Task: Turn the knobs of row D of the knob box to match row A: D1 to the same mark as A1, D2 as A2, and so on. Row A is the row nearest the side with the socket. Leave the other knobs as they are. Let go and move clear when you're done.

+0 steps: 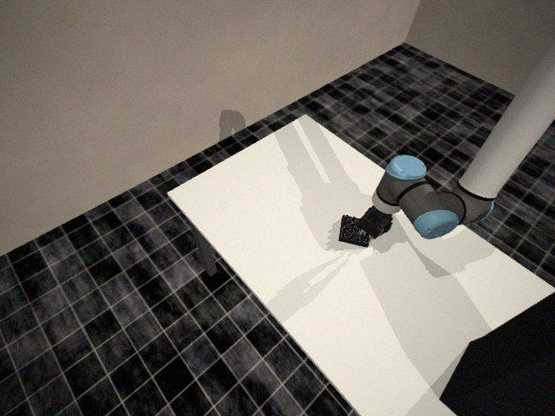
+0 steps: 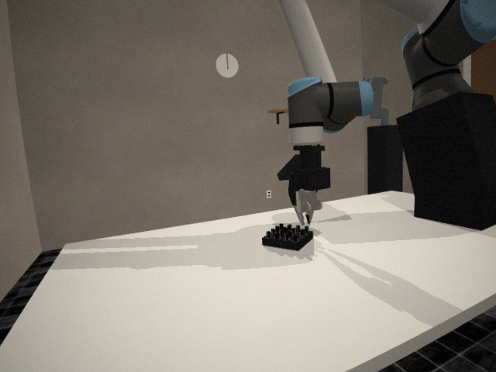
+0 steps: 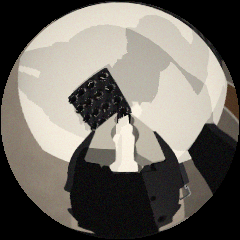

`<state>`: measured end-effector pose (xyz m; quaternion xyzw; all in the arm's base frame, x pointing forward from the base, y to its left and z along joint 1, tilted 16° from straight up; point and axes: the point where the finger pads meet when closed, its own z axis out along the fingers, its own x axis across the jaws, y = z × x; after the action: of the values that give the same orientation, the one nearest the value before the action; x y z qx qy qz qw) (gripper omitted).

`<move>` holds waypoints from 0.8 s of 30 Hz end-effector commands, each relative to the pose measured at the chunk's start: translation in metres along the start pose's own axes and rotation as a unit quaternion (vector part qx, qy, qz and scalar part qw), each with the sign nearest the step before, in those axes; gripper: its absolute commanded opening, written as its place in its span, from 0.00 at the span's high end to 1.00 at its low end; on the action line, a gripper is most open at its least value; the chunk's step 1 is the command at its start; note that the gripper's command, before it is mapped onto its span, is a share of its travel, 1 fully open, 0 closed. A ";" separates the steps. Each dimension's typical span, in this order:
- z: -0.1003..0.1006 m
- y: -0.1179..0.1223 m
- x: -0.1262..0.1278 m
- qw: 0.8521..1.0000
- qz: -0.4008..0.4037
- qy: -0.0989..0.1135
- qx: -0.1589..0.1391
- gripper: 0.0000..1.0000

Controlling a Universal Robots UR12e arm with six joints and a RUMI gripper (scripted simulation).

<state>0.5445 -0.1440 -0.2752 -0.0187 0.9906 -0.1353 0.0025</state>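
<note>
Fingers (image 2: 297,207) above knob box's (image 1: 354,243) (image 2: 280,242) (image 3: 82,116) corner

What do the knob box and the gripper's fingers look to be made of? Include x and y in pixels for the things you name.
Knob box (image 1: 354,242) (image 2: 280,242) (image 3: 89,116): probably black plastic; its dark body shows small glints around the knobs.
Gripper fingers (image 2: 299,208): pale grey, perhaps metal or plastic; their smooth, even surfaces leave it open.

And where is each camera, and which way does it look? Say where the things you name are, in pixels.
Top: high up, looking steeply down at the white table (image 1: 251,215) (image 2: 160,312) (image 3: 45,120); the arm (image 1: 506,134) (image 2: 308,39) shows.
Exterior: low beside the table, looking across it to the wall clock (image 2: 227,65); arm and gripper (image 2: 306,225) (image 3: 123,114) show.
Wrist: on the arm's end, looking past its fingers.
Top and exterior share the arm.
</note>
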 end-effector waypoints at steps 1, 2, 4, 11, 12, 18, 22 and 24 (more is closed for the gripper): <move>0.004 0.000 -0.001 1.000 0.000 -0.001 0.000 0.89; 0.004 0.000 -0.002 1.000 0.000 -0.001 0.000 0.89; 0.006 0.000 -0.002 1.000 0.000 -0.001 0.000 0.89; 0.010 -0.001 -0.002 1.000 0.001 -0.001 0.000 0.89; 0.011 -0.001 -0.002 1.000 0.001 -0.001 0.000 0.89; 0.014 0.000 -0.002 1.000 0.000 -0.001 0.000 0.89; 0.015 0.000 -0.002 1.000 0.000 -0.001 0.000 0.89; 0.014 0.000 -0.002 1.000 0.000 -0.001 0.000 0.89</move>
<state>0.5429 -0.1460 -0.2892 -0.0192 0.9907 -0.1346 0.0010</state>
